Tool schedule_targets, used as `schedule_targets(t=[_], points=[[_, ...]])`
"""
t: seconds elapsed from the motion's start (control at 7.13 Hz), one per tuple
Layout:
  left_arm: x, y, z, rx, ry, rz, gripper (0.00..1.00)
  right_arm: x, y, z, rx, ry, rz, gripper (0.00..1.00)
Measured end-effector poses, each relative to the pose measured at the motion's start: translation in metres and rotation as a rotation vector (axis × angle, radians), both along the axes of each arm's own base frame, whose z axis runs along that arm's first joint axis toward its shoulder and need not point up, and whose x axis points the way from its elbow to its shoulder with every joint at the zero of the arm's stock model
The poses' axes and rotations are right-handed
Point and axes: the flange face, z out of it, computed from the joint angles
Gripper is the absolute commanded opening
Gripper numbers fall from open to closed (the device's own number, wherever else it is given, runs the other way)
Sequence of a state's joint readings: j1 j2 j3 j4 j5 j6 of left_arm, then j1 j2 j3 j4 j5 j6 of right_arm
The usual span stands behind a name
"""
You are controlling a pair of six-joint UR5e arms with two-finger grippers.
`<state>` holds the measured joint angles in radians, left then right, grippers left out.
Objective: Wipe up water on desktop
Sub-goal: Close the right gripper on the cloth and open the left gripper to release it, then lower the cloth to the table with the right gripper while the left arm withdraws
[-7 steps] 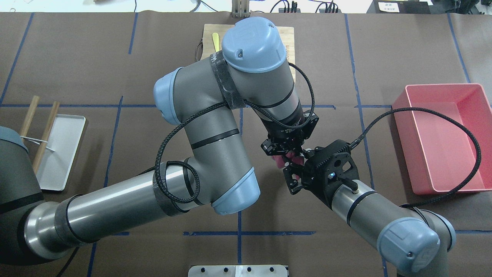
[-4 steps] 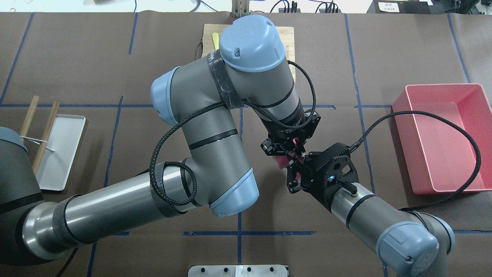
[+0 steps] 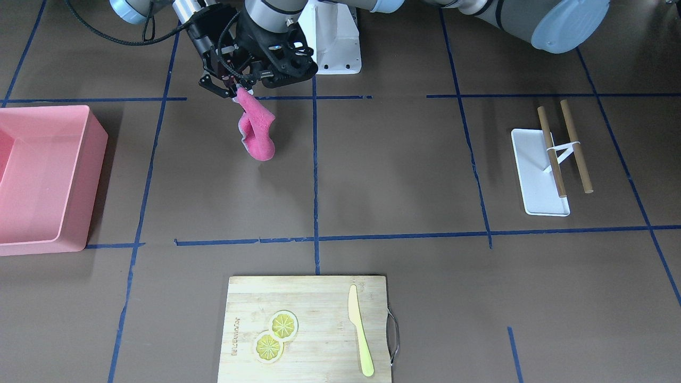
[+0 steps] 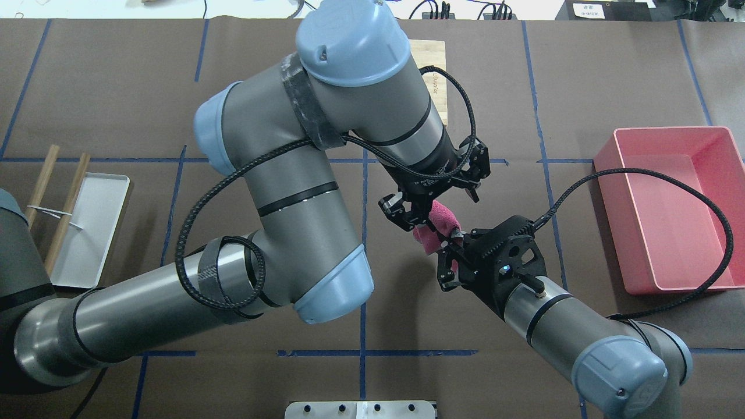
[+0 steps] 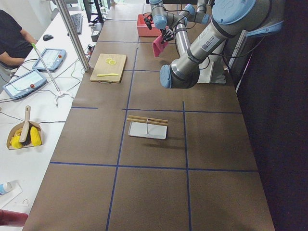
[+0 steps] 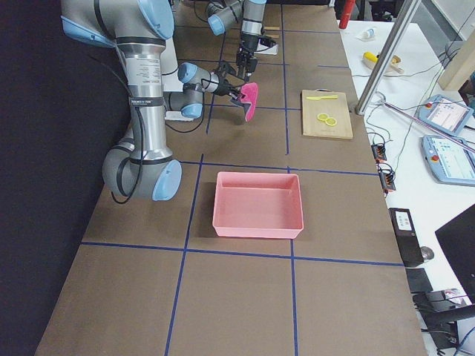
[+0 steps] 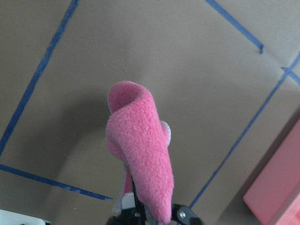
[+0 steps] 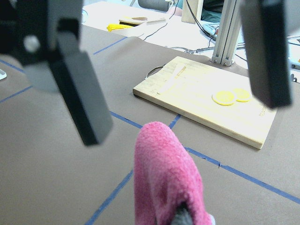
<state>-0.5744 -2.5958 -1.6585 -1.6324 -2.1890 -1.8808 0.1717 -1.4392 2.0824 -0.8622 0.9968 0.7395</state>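
A pink fluffy cloth (image 3: 255,133) hangs from my right gripper (image 3: 234,91), which is shut on its top edge above the dark-brown desktop (image 3: 404,175). The cloth also shows in the overhead view (image 4: 436,224), the left wrist view (image 7: 140,150) and the right wrist view (image 8: 166,178). My right gripper (image 4: 451,238) points toward my left gripper (image 4: 433,203), which is open and empty just above the cloth. Its fingers (image 8: 84,103) stand apart on either side of the cloth. I cannot make out any water on the desktop.
A pink bin (image 4: 669,209) stands at the right of the overhead view. A bamboo cutting board (image 3: 308,330) carries two lemon slices and a yellow knife (image 3: 360,340). A white tray (image 3: 542,175) with two wooden sticks lies on my left side.
My left gripper has opened, let go of the cloth and drawn back up and away. The cloth stays in my right gripper, which has barely moved.
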Motion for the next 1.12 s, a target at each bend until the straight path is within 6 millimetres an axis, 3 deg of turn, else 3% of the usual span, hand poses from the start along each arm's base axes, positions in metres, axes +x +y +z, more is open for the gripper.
schedule_targets(t=[0.28,0.56,0.84,1.12], points=[[-0.054,-0.012,0.033,0.084,0.017,-0.04,0.96,0.0,-0.006,0.015,-0.122,-0.007,0.045,0.0],[-0.111,-0.032,0.086,0.231,-0.014,-0.07,0.99,0.014,-0.04,0.033,-0.249,0.056,0.071,0.0],[-0.148,-0.06,0.141,0.35,-0.086,-0.072,0.99,0.056,-0.094,0.054,-0.468,0.125,-0.043,0.01],[-0.185,-0.075,0.197,0.438,-0.156,-0.049,0.99,0.092,-0.122,0.076,-0.763,0.187,-0.188,0.0]])
